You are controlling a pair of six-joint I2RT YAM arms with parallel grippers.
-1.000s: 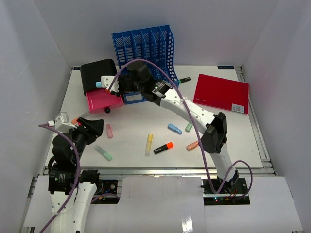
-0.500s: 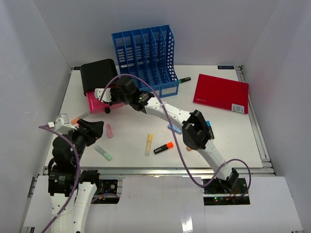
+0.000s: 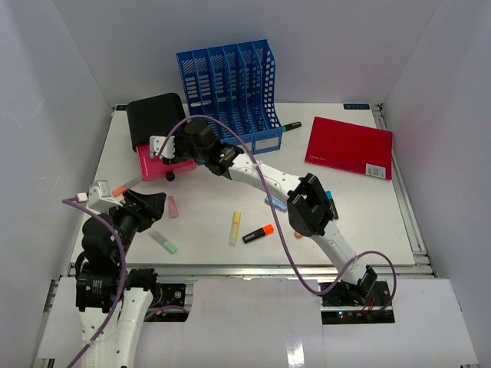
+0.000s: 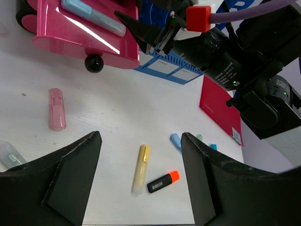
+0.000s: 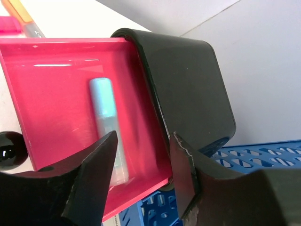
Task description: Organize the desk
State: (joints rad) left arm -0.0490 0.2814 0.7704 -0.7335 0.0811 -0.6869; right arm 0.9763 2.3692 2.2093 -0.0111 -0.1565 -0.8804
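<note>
A: The desk (image 3: 368,218) spans mid-frame: rigid, fixed, not for grasping. The yellow highlighter (image 3: 235,228) is likely light and slick; pinch mid-barrel.
B: Over the pink drawer (image 3: 149,165), upper left, right gripper (image 5: 145,136) parted, empty. The left gripper (image 4: 141,136) is wide, empty.

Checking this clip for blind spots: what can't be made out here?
- Top view: the right hand hides most of the inside of the pink drawer.
- Top view: the right arm partly covers a blue marker; the label on the red notebook is too small to read.
- Right wrist view: the orange marker is cut off by the top edge.
- Left wrist view: a pale marker is cut off by the left edge.
</note>
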